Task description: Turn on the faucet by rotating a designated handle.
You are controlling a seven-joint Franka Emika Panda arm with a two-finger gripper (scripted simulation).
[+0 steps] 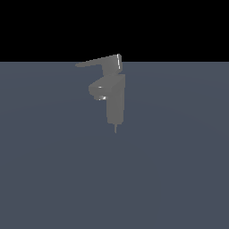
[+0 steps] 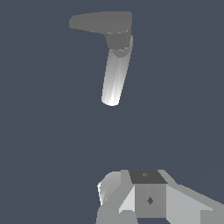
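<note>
the handle (image 1: pixel 96 61) on the faucet (image 1: pixel 115 100) is well apart from our gripper (image 2: pixel 144 205), whose opening we cannot tell, so we risk pushing the spout (image 1: pixel 99 89) instead.

1. You get dim, flat rendered light with a black backdrop in the exterior view.
2. Small glints mark the faucet (image 1: pixel 112 91); its spout (image 2: pixel 114 78) shines brightest in the wrist view.
3. Edges look soft and low-resolution.

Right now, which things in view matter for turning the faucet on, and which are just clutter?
For the job:
- faucet
- handle, the lever on top
- gripper, only partly visible in the wrist view, apart from the faucet

Lying about:
- nothing else visible
</note>
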